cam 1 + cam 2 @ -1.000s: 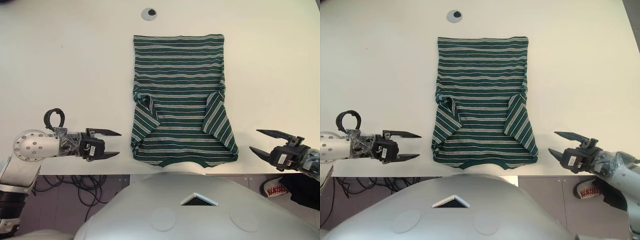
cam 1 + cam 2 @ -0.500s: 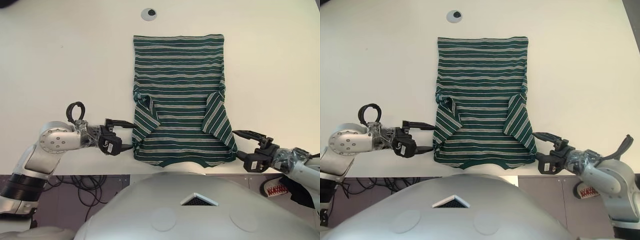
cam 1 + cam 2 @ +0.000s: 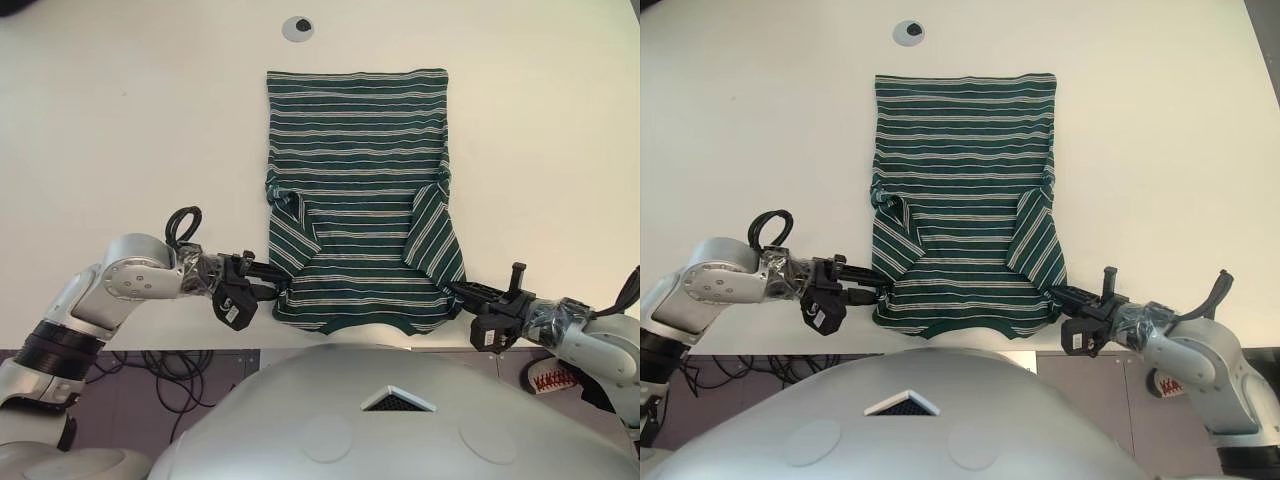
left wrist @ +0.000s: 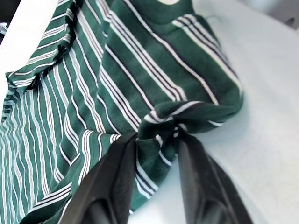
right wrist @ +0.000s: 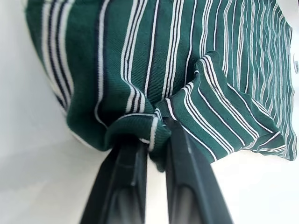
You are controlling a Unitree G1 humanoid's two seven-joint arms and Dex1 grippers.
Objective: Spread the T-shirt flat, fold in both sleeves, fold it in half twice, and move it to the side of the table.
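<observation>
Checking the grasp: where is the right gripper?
In the left eye view, the right gripper is at the table's near edge on the right, shut on the T-shirt's near right corner, opposite the left gripper at its near left corner.

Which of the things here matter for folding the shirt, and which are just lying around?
In the job: T-shirt, left gripper, right gripper, both pinching its near corners.
Lying about: grey disc on the table, cables and shoe down below.
</observation>
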